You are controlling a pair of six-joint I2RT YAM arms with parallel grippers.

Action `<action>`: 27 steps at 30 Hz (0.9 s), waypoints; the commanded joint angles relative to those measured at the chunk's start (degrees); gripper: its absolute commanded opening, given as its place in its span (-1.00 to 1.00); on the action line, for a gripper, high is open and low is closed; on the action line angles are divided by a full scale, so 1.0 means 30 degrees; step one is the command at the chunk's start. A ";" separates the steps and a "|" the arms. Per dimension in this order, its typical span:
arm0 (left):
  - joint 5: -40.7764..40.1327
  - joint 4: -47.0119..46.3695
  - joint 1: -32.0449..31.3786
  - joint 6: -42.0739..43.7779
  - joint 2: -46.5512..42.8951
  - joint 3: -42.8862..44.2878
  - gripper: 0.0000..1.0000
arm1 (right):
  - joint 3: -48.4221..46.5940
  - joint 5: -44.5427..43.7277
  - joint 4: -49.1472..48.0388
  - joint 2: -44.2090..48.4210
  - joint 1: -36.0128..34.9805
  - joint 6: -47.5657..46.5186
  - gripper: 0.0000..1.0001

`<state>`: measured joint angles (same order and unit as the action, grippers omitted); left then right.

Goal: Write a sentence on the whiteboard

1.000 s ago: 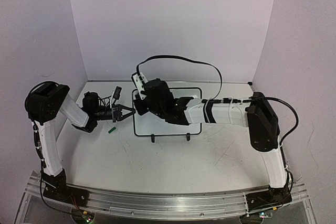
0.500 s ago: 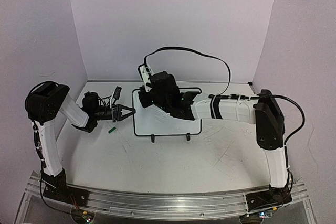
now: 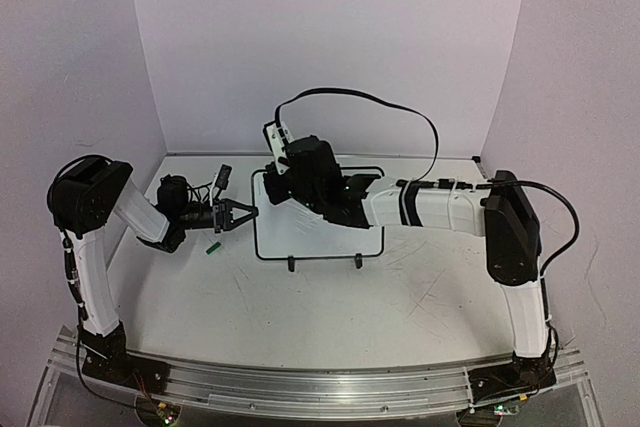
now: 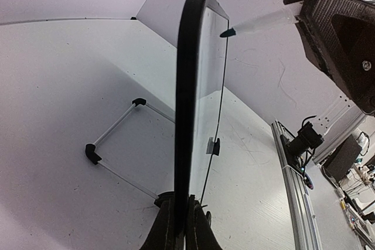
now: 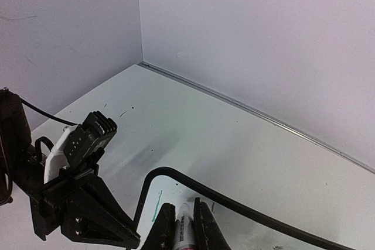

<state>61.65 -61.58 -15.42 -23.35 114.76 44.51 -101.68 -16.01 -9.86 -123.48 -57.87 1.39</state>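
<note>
- Your board (image 3: 320,237): upright on its two feet, mid-table (image 3: 330,317).
- Your left gripper (image 3: 248,213): pinched tight on the board's left edge.
- Your right gripper (image 5: 180,223): at the board's upper left corner, clamped around a marker (image 4: 261,23).
- Marker tip: close to the board's face, near the top edge; whether it touches, you cannot tell.
- Green bit (image 3: 212,245): on the table, left of the board.

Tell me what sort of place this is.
Probably a robotics lab test cell: plain lilac walls box in a scratched white table, an aluminium rail runs along its near edge, and cabled equipment clutters the space beyond.
</note>
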 commanded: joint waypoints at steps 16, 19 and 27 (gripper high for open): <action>-0.0294 -0.0377 0.0201 0.0161 -0.0841 -0.0073 -1.00 | -0.0903 0.0392 0.0094 -0.0765 0.0081 0.0908 -1.00; -0.0299 -0.0371 0.0199 0.0144 -0.0841 -0.0084 -1.00 | -0.0907 0.0485 0.0114 -0.0809 0.0076 0.1012 -1.00; -0.0297 -0.0363 0.0197 0.0137 -0.0808 -0.0075 -1.00 | -0.0812 0.0731 0.0211 -0.0997 0.0097 0.1339 -1.00</action>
<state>61.80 -61.58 -15.42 -23.35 114.72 44.51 -102.67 -14.44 -8.93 -124.83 -57.78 4.01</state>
